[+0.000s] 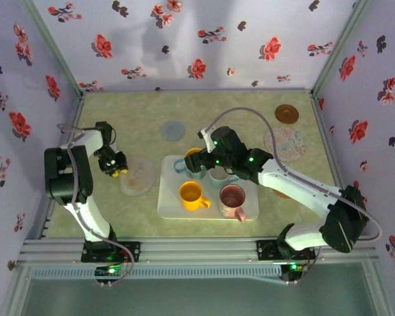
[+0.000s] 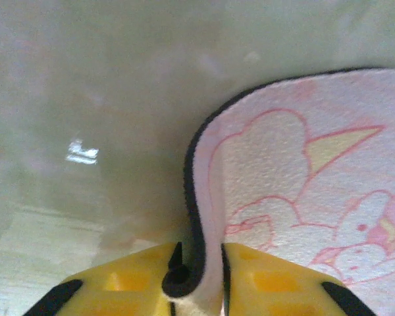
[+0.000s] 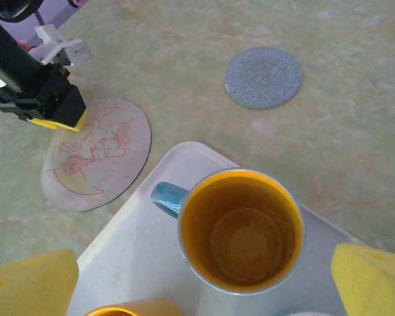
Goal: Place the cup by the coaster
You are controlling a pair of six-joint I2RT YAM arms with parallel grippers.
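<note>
— Start at the left. What has that claw got?

— My left claw is pinching the left rim of the pink coaster. The coaster's dark edge curls up between my yellow fingers, which press on it from both sides. From above, the rest of it lies on the table.

— How much room is there around it?

— There is bare tabletop to the left of that claw as far as the left wall, and more bare top behind it. On the right, the coaster's far edge comes close to the white tray. A narrow strip of table shows between the two, so they are apart.

— And further in?

— A grey-blue coaster lies alone behind the tray's back left corner, with open table all round it.

— Where is the cup?

— The blue cup, yellow inside, stands upright in the tray's back left corner. Its handle points towards the pink coaster. My right claw hangs over it, spread wide. One yellow pad is on each side of the cup, and neither touches its wall.

— Is it crowded there?

— A yellow cup stands just in front of it on the tray, and a pink cup stands at the front right.

— And the right side?

— A floral coaster and a brown coaster lie near the back right corner, off the tray.
</note>
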